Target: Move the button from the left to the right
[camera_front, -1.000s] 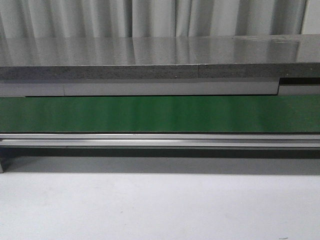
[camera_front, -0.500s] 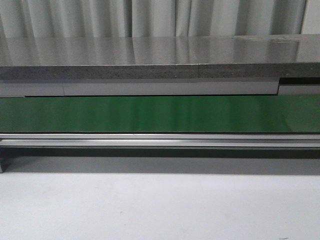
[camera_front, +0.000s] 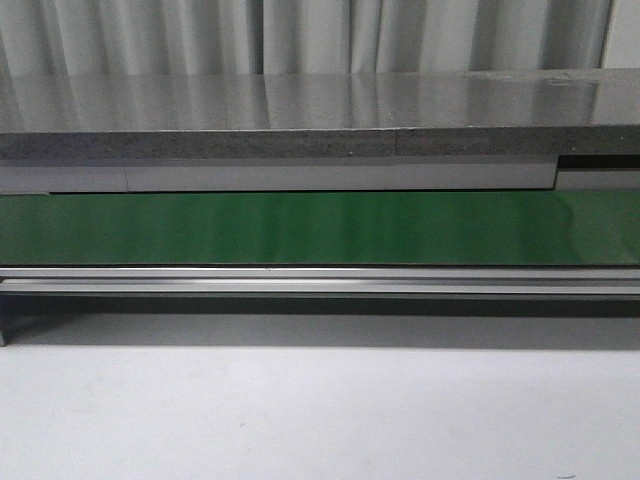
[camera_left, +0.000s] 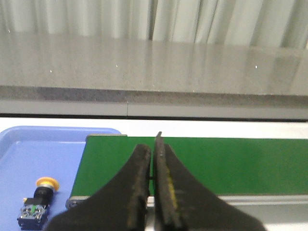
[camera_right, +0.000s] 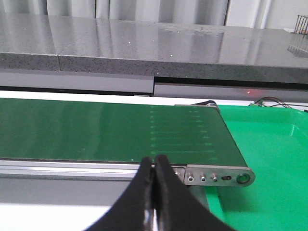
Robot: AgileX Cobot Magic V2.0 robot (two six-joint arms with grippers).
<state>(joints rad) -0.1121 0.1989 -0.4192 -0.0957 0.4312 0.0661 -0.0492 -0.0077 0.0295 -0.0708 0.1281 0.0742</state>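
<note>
The button (camera_left: 38, 199), with an orange-yellow mushroom cap on a black body, lies in the blue tray (camera_left: 53, 149) at the conveyor's left end, seen only in the left wrist view. My left gripper (camera_left: 152, 149) is shut and empty, in front of the green belt (camera_left: 231, 159), well apart from the button. My right gripper (camera_right: 154, 163) is shut and empty, at the near rail by the belt's right end (camera_right: 144, 130). Neither gripper shows in the front view.
A green tray (camera_right: 269, 144) sits past the belt's right end. The green belt (camera_front: 320, 228) runs across the front view with a metal rail (camera_front: 320, 280) before it and a grey stone shelf (camera_front: 300, 120) behind. White tabletop (camera_front: 320, 410) lies in front.
</note>
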